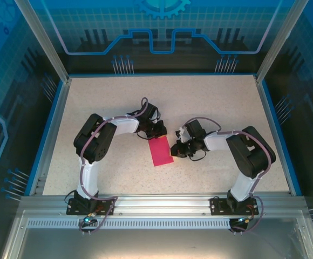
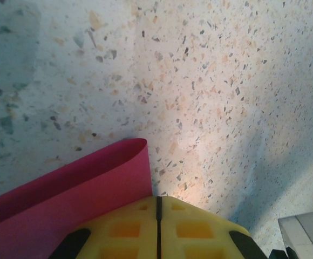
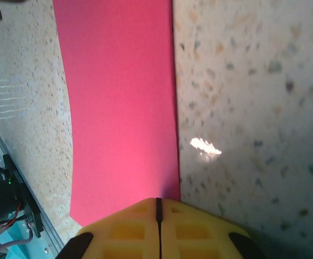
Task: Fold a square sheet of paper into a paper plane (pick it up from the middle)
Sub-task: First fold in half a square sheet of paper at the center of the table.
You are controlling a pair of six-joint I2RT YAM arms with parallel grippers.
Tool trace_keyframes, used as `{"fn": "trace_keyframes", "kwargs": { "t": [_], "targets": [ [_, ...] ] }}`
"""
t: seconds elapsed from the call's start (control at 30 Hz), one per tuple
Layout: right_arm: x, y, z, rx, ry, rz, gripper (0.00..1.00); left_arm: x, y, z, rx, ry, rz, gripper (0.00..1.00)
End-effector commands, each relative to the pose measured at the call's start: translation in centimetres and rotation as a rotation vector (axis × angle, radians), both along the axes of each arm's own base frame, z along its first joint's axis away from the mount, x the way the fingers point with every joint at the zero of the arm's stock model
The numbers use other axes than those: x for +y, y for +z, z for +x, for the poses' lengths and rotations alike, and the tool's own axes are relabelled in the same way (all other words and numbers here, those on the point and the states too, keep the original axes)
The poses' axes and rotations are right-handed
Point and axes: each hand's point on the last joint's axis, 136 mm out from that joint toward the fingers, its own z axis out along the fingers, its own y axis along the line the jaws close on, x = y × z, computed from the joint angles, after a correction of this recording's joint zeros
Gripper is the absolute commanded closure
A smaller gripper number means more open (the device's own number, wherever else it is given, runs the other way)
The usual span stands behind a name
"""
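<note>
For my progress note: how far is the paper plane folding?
Done: the pink paper lies doubled over into a narrow strip, its fold rounded, not creased. In hand: the left gripper and the right gripper, both shut, sit at its edges. Remaining: nose and wing folds; no dart shape yet.

the square sheet of paper (image 1: 161, 152) is plain magenta-pink and lies near the middle of the speckled table (image 1: 221, 102) as a narrow rectangle, apparently doubled over on itself. in the left wrist view the sheet (image 2: 65, 199) shows a soft rounded bend along one edge, not a pressed crease. in the right wrist view the sheet (image 3: 118, 108) lies flat, one long edge straight, the other slightly bowed.
</note>
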Motion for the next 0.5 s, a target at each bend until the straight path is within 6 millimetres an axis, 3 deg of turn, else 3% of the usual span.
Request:
{"fn": "trace_keyframes", "kwargs": {
  "t": [0.0,0.3,0.47],
  "targets": [
    [-1.3,-2.0,-5.7,0.165,0.063,-0.075,0.96,1.4,-2.6,-0.3,0.023,0.018,0.090,0.95],
    [-2.5,-1.9,-7.8,0.174,0.067,-0.121,0.96,1.4,-2.6,-0.4,0.025,0.016,0.088,0.95],
    [-1.6,0.9,-5.8,0.088,0.038,-0.084,0.95,1.3,-2.5,-0.4,0.026,0.012,0.079,0.95]
  ]
}}
